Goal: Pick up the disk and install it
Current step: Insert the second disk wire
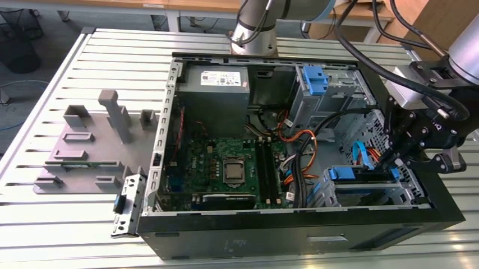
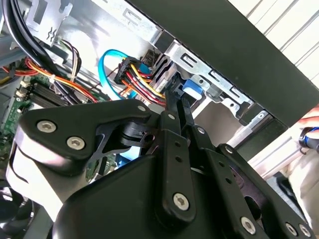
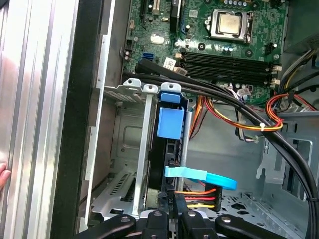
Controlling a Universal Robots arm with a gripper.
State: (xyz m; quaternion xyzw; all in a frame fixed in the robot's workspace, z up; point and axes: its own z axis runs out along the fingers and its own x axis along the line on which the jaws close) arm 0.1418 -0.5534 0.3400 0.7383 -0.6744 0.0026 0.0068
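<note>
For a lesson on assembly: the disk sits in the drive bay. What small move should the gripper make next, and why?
Probably a gentle push along the slot: the disk stands between the bay rails, the gripper at its end.

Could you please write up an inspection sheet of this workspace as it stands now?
Surface: slatted metal table carrying an open computer case.
Job's things: the disk stands on edge in the drive cage at the exterior view's right, blue rail showing.
Clutter: grey fixture block with a green circuit strip on the table at the exterior view's left.
Claw: the claw reaches down at the cage, fingertips by the disk's blue part; nearly shut.
Cables: blue data cable; orange, red and yellow power wires; black arm cables.
Surroundings: a person's hand beside the case.
</note>
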